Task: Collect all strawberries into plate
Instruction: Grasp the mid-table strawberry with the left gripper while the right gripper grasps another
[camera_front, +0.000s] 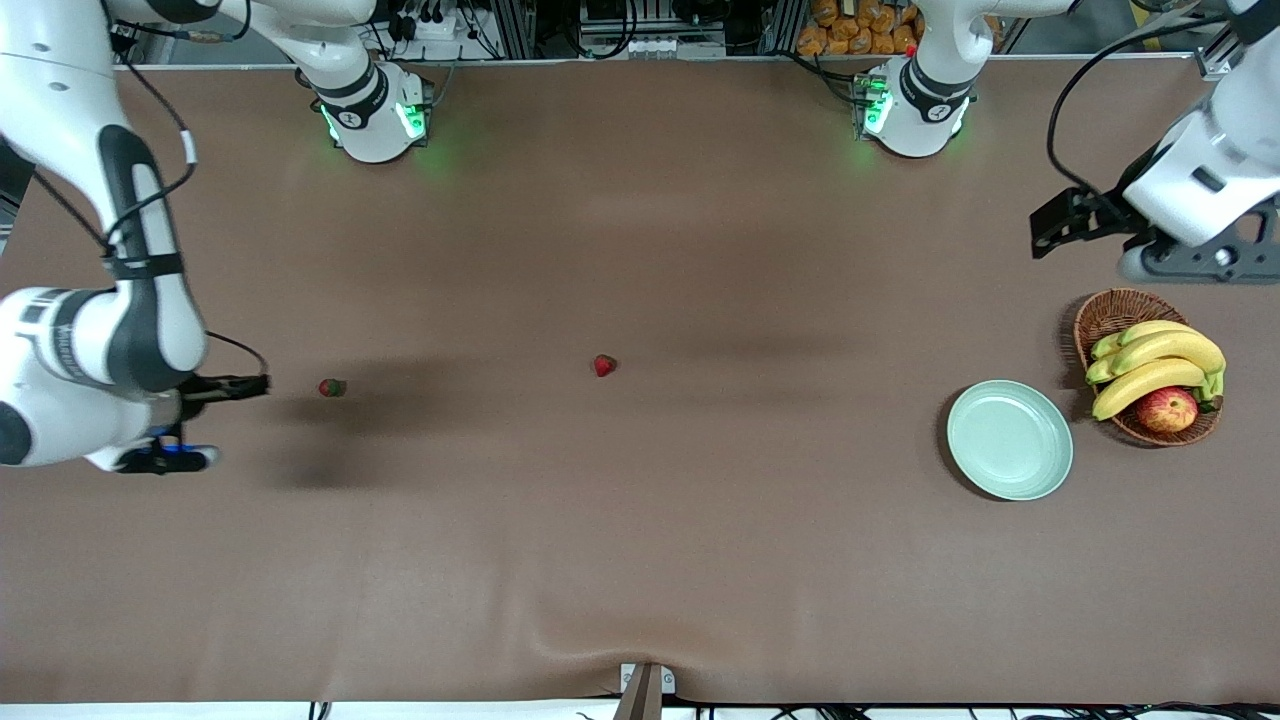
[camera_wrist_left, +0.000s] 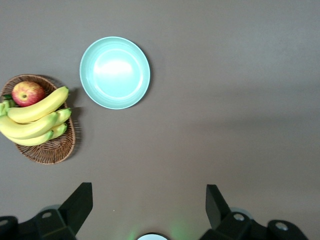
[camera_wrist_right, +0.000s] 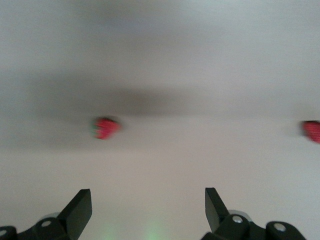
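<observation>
Two strawberries lie on the brown table: one (camera_front: 332, 387) toward the right arm's end, one (camera_front: 603, 365) near the middle. A third is in view only in the right wrist view. The pale green plate (camera_front: 1010, 440) sits toward the left arm's end and holds nothing. My right gripper (camera_front: 170, 458) is open and empty, over the table beside the first strawberry. Its wrist view (camera_wrist_right: 149, 200) shows that berry and the third, one close (camera_wrist_right: 105, 127) and one at the picture's edge (camera_wrist_right: 312, 131). My left gripper (camera_front: 1150, 265) is open and empty, up over the table by the basket. Its wrist view (camera_wrist_left: 149, 200) shows the plate (camera_wrist_left: 115, 72).
A brown wicker basket (camera_front: 1105, 315) with bananas (camera_front: 1160, 365) and a red-yellow apple (camera_front: 1167, 409) stands beside the plate at the left arm's end; it also shows in the left wrist view (camera_wrist_left: 47, 150). The table's front edge has a small bracket (camera_front: 645, 685).
</observation>
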